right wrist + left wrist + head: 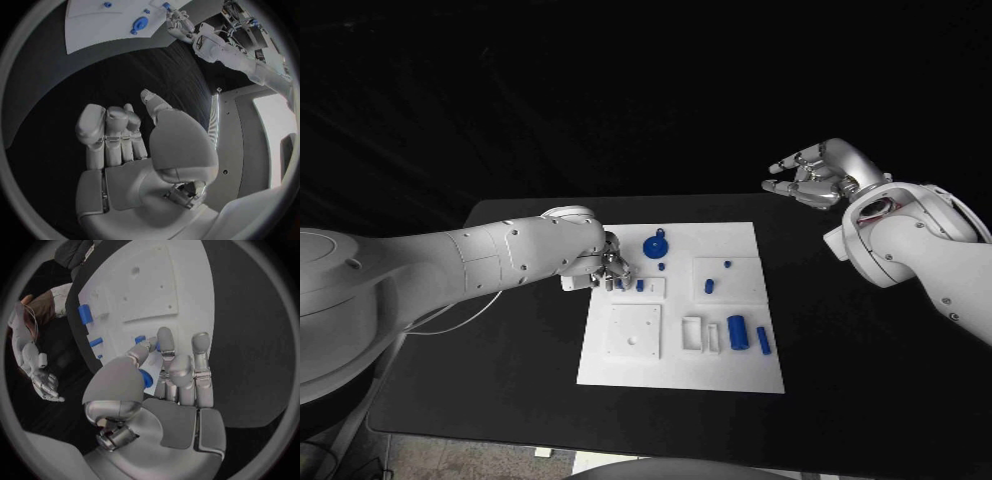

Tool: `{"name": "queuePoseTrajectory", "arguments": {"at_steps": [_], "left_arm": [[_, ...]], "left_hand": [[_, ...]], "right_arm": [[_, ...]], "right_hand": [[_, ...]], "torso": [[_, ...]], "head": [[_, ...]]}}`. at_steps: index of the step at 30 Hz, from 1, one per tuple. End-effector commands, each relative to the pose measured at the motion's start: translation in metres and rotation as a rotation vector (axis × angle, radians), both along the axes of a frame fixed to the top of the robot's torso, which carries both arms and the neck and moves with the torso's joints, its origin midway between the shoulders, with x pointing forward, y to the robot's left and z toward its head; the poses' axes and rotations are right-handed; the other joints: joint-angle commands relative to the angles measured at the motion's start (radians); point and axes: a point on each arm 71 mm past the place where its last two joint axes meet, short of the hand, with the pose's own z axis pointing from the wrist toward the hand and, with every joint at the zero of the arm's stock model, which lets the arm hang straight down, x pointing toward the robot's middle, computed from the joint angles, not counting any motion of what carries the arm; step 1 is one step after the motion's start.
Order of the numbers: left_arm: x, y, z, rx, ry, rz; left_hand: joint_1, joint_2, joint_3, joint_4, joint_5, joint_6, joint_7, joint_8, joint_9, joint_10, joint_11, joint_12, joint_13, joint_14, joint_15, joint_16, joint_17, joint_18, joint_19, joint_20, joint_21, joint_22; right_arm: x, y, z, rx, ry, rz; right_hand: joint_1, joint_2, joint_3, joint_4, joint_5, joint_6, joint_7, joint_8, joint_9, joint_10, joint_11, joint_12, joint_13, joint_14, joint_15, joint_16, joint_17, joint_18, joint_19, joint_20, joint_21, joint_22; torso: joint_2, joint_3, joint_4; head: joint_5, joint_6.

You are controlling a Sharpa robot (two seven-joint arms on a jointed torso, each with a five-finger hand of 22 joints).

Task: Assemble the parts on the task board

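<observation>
On the matte black worktop [848,350] the flat white task board [682,372] is seen, at whose left edge a small smooth blue part [145,378] is pinched by the left hand [606,266], probably for careful seating next, while the right hand [812,178] is held apart, loosely curled and empty.

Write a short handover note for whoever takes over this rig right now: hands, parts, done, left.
Left hand: down at the white board's left edge, fingers closed around a small blue part.
Right hand: raised above the table off the board's far right corner, holding nothing, fingers loosely curled.
Parts: round blue piece near the far edge; blue cylinder and blue bar lying loose near the right.
Left: most of the assembly.
</observation>
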Motion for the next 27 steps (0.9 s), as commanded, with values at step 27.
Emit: {"name": "queuePoseTrajectory", "arguments": {"at_steps": [27], "left_arm": [[-0.0086,-0.0053,-0.0121,0.011,0.096,-0.057]], "left_hand": [[0.022,0.008,0.033,-0.031,0.013,0.078,-0.072,0.003,0.001,0.045,-0.009,-0.002,-0.003,-0.001,-0.002,0.007,0.011,0.006,-0.008,-0.002,0.003,0.017]], "right_arm": [[0.0003,0.0025,-0.0014,-0.004,0.007,0.011]], "right_hand": [[0.002,0.001,0.004,0.0,0.004,0.002,0.0,-0.002,0.0,-0.002,0.0,-0.004,0.001,-0.001,0.002,-0.007,0.001,0.012,0.029,0.003,-0.002,0.131]], "torso": [[0.0,0.0005,0.0001]], "head": [[-0.002,-0.003]]}}
